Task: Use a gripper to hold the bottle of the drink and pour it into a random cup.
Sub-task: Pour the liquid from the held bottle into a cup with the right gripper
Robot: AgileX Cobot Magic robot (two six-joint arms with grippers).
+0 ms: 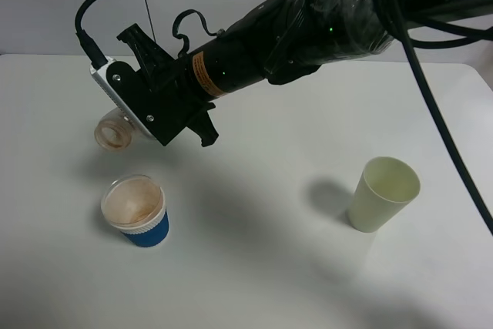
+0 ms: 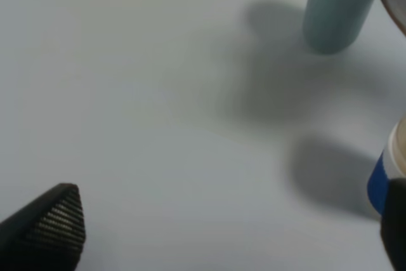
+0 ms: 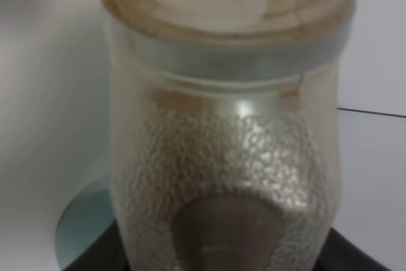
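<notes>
Exterior high view had the right arm (image 1: pixel 323 28) reaching from the upper right across to the left half of the table (image 1: pixel 254 283). The right gripper (image 1: pixel 146 125) was clenched on the bottle (image 1: pixel 114 130), which was tipped about onto its side, its open mouth turned toward the front of the table and stained brown inside. The bottle hung in the air just behind the blue cup (image 1: pixel 139 217), apart from it. That cup stood upright, its inside coated brown. A pale cup (image 1: pixel 383 194) stood upright well apart on the right.

Right wrist view was filled by the bottle: a pebbled translucent wall, a wide threaded neck, and dark gripper parts on either side of its base.

Left wrist view showed the left gripper (image 2: pixel 228 220) released, its fingers (image 2: pixel 54 226) far apart over bare table with nothing between them. Beyond stood a teal tumbler (image 2: pixel 336 11), upright, and the blue cup showed at the view's edge.
</notes>
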